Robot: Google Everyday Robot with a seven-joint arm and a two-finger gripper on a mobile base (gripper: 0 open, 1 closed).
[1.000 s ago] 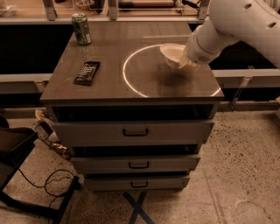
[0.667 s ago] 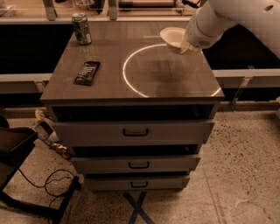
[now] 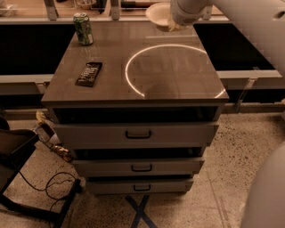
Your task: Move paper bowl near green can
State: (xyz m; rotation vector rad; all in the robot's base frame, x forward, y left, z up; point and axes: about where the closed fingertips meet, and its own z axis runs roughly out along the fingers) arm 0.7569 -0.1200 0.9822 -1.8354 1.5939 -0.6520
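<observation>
1. The gripper [image 3: 174, 23], up at the desk's [image 3: 178, 84] far edge, is covering the right side of the paper bowl [image 3: 156, 13]
2. The view's top and right edges are cutting off the arm [image 3: 249, 26]
3. The markings on the green can [image 3: 83, 29] are blurring beyond reading

We see a smooth, semi-glossy table [image 3: 178, 89] mirroring a light ring [image 3: 129, 75], a shiny metal green can [image 3: 83, 29], and a matt white paper bowl [image 3: 158, 13] gripped above the table's far edge by the smooth pale pincer [image 3: 173, 26].
</observation>
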